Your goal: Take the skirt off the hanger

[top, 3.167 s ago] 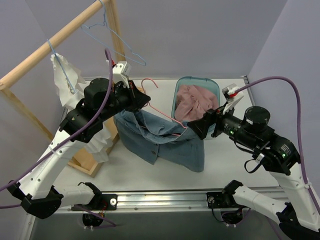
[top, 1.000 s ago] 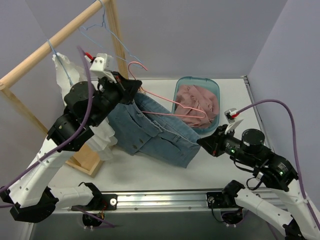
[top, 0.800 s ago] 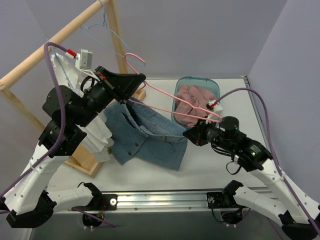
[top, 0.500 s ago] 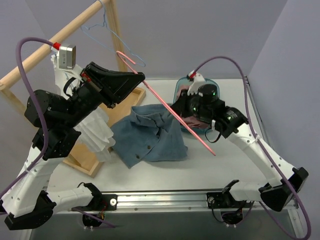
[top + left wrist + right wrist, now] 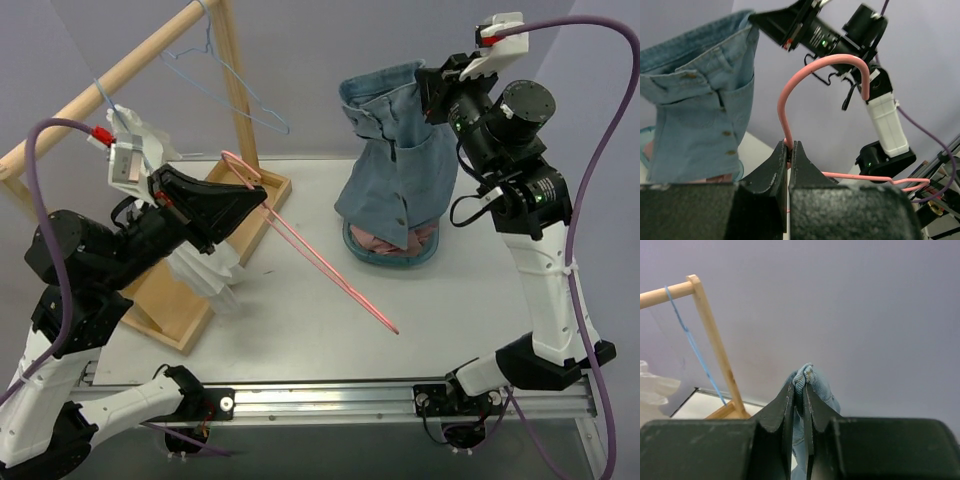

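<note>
The blue denim skirt [image 5: 400,160] hangs free in the air, pinched at its waistband by my right gripper [image 5: 432,88], which is shut on it high above the basket. From the right wrist the skirt's [image 5: 812,377] folded edge shows between the closed fingers of that gripper [image 5: 799,388]. The pink wire hanger [image 5: 320,265] is bare and apart from the skirt. My left gripper [image 5: 260,194] is shut on its neck, with its body slanting down toward the table front. The left wrist view shows the hanger's hook [image 5: 812,65] rising out of the closed gripper [image 5: 789,146], with the skirt [image 5: 700,125] to the left.
A teal basket [image 5: 432,248] with pink cloth [image 5: 375,241] sits under the skirt. A wooden rack [image 5: 110,80] stands at the left, carrying a blue wire hanger [image 5: 235,85] and a white garment [image 5: 205,270]. Its wooden base [image 5: 200,320] lies on the table.
The skirt has come off the hanger. My right gripper has carried it from the table up over the basket. My left arm has drawn the bare hanger back to the left.
</note>
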